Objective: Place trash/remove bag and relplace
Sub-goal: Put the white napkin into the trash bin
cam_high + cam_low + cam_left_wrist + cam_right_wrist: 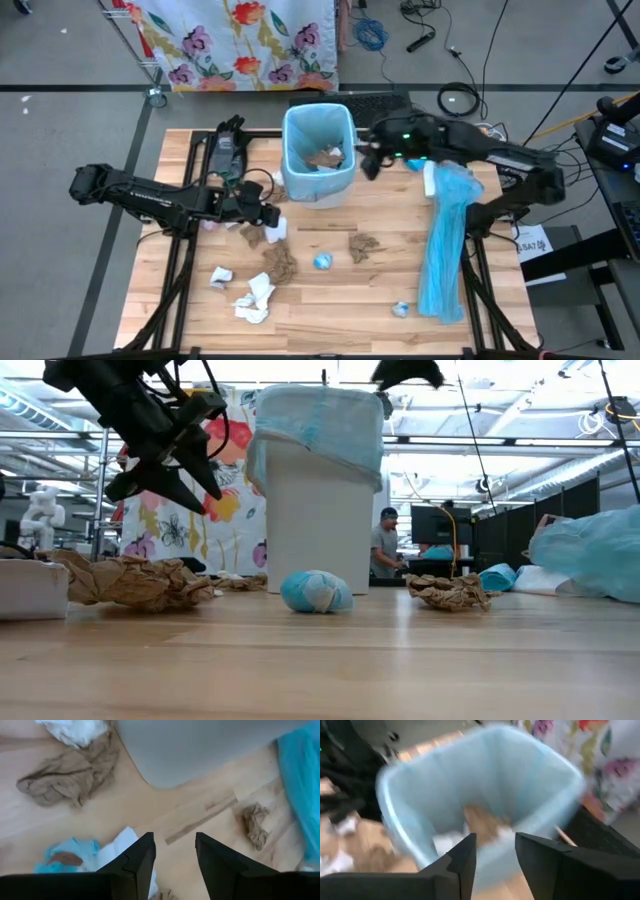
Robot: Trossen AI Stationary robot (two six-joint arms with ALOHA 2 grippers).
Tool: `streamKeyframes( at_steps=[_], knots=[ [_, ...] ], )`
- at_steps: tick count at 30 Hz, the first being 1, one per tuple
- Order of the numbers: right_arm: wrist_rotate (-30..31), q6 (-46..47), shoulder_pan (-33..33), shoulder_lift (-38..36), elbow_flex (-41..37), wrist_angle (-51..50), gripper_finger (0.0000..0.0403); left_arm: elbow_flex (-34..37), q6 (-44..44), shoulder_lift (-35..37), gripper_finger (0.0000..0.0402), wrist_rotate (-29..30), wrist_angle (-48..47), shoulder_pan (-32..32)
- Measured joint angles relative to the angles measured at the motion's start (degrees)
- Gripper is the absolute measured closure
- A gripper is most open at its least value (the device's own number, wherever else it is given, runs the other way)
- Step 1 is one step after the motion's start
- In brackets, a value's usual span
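The right pincer (366, 160) hung beside the rim of the trash bin (318, 155), and its two fingers stood apart with nothing between them. The left pincer (272, 218) hung low over the tabletop (330, 300) near the foot of the bin, and its fingers were spread too, holding nothing. The bin was white and stood at the back of the tabletop. A pale blue bag (300, 125) lined it and folded over the rim. Inside lay a brown paper wad (325, 157) and some white tissue. More trash lay on the wood in front of the bin. There was a brown wad (281, 263) near the middle, another brown wad (362, 246) to its right, and a small blue ball (322, 261) between them. White tissue wads (254, 298) sat closer to the front edge, and a tiny blue scrap (401, 309) lay near the long blue plastic strip (445, 250), which stretched down the right side. The tabletop was made of light wood planks. Behind it hung a cloth with big flowers (240, 40). Far back in the room, a person (384, 546) stood at a desk.
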State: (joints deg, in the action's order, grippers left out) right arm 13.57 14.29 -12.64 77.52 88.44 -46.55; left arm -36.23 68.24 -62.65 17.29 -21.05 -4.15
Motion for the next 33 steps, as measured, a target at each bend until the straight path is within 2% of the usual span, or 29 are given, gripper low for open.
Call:
streamKeyframes(
  at_steps=[7,10,15,26,30,33],
  knots=[
    [0.15,11.48,0.28,-6.61,-0.01,-21.11,0.0272,0.0,0.36,0.0,0.0254,1.14,0.01,0.13],
    [0.14,15.53,1.61,-7.45,-1.87,-24.57,0.0272,0.0,0.36,0.02,0.0254,1.65,-1.69,1.29],
    [0.11,21.5,3.85,-8.59,-8.68,-24.48,0.0272,0.0,-2.82,0.02,0.0254,-0.56,-3.61,7.1],
    [0.0,38.25,9.57,-8.97,-24.41,-15.41,0.0273,0.0,-23.55,-1.11,0.0254,-10.59,-2.16,26.04],
    [0.02,41.99,10.95,-8.97,-27.42,-10.06,0.0273,0.0,-29.74,-4.36,0.0254,-17.02,2.85,31.33],
    [0.04,43.72,11.54,-8.97,-28.57,-7.24,0.0273,0.0,-31.59,-9.18,0.0254,-19.05,6.19,33.8]
  ],
)
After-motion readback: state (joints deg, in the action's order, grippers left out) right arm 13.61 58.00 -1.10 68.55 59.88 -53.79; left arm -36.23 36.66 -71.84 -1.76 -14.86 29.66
